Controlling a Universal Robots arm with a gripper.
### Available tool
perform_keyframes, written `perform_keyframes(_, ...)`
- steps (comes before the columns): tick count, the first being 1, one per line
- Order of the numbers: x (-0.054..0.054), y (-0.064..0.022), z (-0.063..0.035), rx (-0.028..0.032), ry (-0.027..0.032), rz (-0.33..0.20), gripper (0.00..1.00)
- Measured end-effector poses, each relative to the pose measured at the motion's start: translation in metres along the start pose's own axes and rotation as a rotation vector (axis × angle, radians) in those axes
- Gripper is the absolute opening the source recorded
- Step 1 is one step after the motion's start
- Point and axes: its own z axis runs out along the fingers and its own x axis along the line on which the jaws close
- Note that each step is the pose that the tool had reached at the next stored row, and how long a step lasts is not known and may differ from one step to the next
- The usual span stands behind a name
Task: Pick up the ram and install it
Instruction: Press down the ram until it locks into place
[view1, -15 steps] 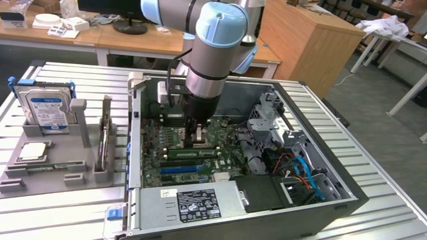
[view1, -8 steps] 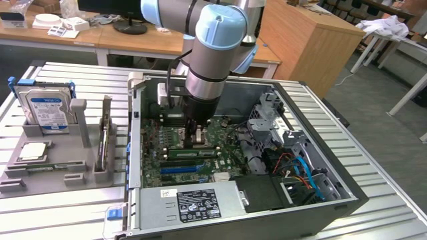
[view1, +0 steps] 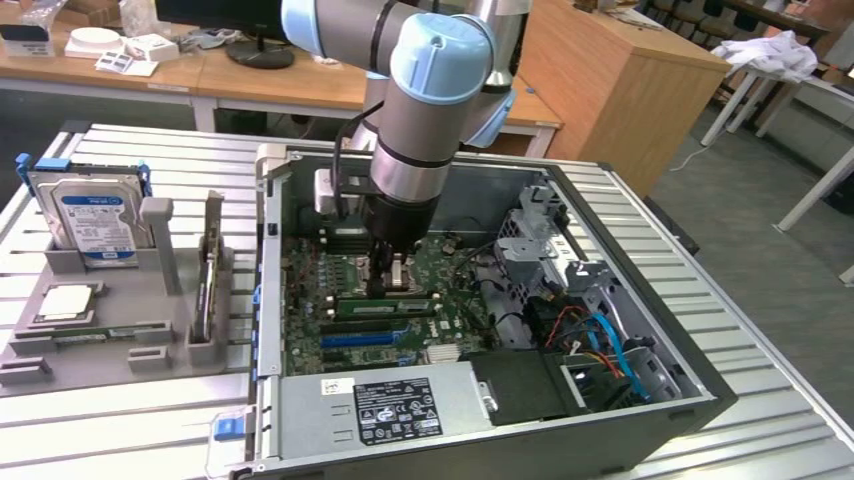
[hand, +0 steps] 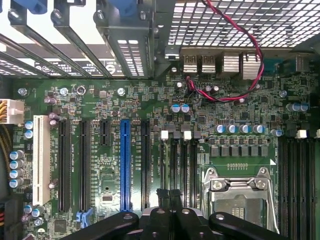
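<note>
My gripper (view1: 388, 283) hangs inside the open computer case (view1: 694, 400), low over the green motherboard (hand: 100, 100). Its black fingers (hand: 163, 196) are pressed together with nothing visible between them. They hover over the black memory slots (hand: 176, 160) with white end clips, beside the silver processor socket (hand: 235, 192). In the exterior view a narrow green strip (view1: 387, 304) lies along the slots just under the fingers; I cannot tell whether it is the ram. Another thin green stick (view1: 91, 333) rests flat in the grey holder at the exterior view's left.
The grey holder (view1: 134, 300) also carries an upright hard drive (view1: 91, 222), a square silver chip (view1: 67, 302) and an upright card (view1: 208, 285). Drive cages and orange and blue cables (view1: 607, 340) crowd the case's right side. A blue expansion slot (hand: 125, 165) runs beside the memory slots.
</note>
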Motion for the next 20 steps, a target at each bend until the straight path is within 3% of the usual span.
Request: perform_keyframes(20, 0.0002, -0.0001, 0.0025, -0.0001, 0.0002, 0.000, 0.11)
